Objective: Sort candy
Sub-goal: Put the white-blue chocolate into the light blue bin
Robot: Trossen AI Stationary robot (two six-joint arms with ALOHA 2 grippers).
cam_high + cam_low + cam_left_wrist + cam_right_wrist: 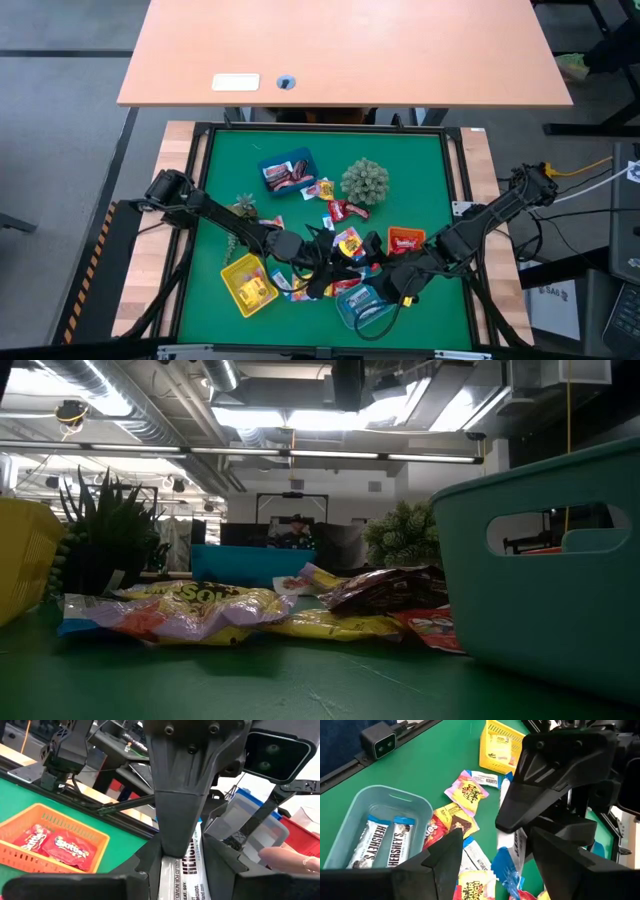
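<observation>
Loose candy [340, 235] in red, yellow and white wrappers lies mid-table and fills the low view [200, 610]. My left gripper [325, 275] reaches in from the left, above the pile, shut on a white Hershey's bar [186, 875]. My right gripper [392, 283] faces it from the right, open [495, 840], its fingers on either side of the bar's free end [514, 842]. The teal tray [385, 800] holds two white bars, and the orange tray [50, 815] holds red packets. My left gripper pinches the white Hershey's bar between its two fingers [220, 865], with the bar running lengthwise along them. It comes in nearly level from the table's left. The bar's free end [514, 842] sticks out past the fingertips, clear of the table. My right gripper has one finger [175, 820] in front of the bar's far end; I cannot tell whether it touches.
Yellow tray [248, 283] sits at the near left, the teal tray [360, 305] just under both grippers, the blue tray [288, 172] at the far side. Two spiky green plants [365, 180] [243, 208] stand on the mat. A person's hand [292, 859] shows beyond the table.
</observation>
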